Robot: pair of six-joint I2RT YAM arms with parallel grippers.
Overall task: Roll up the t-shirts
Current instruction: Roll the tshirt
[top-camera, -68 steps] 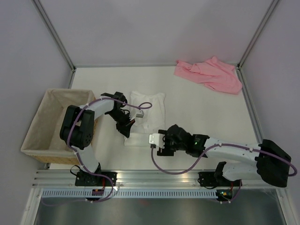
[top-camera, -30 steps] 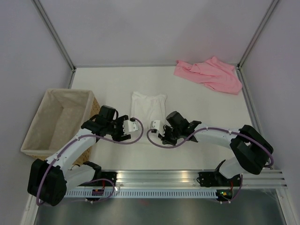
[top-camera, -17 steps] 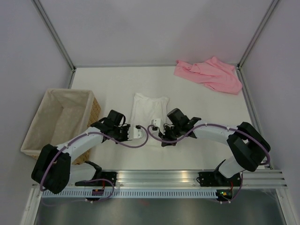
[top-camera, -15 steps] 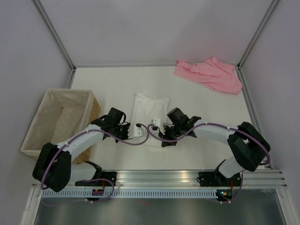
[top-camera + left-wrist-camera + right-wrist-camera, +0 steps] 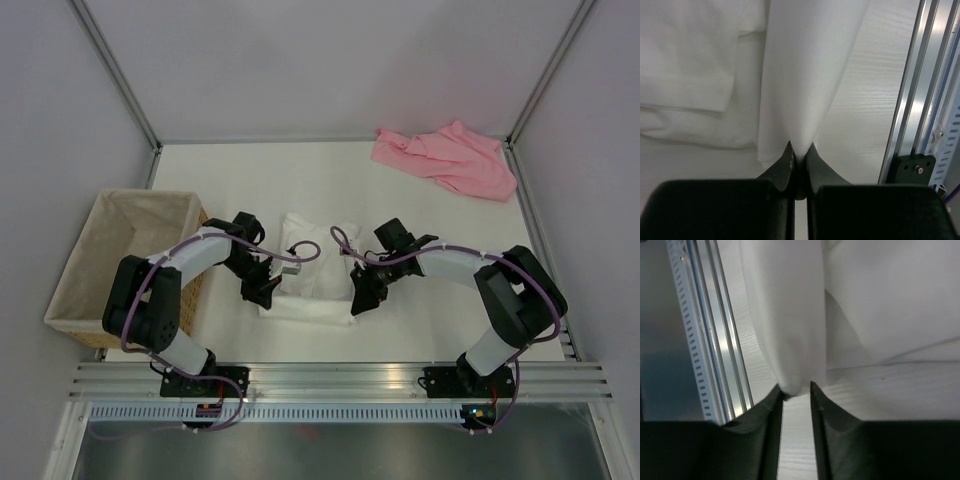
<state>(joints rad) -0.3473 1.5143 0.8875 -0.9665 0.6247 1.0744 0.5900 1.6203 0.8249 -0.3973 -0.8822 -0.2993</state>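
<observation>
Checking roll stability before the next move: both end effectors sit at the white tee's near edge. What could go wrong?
1. The right end effector has parted jaws, the white t-shirt only at its tips, while the left end effector is pinched shut on the fold: one side may drop and the roll skew.
2. The lifted cloth hangs near the aluminium rail; it could snag there.

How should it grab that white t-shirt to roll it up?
Probably by the two corners of its near edge, with a pincer coming in low from each outer side. The white t-shirt has its near edge lifted off the table, so that edge is a lip to start a roll from. The left pincer holds a pinch of it there.
</observation>
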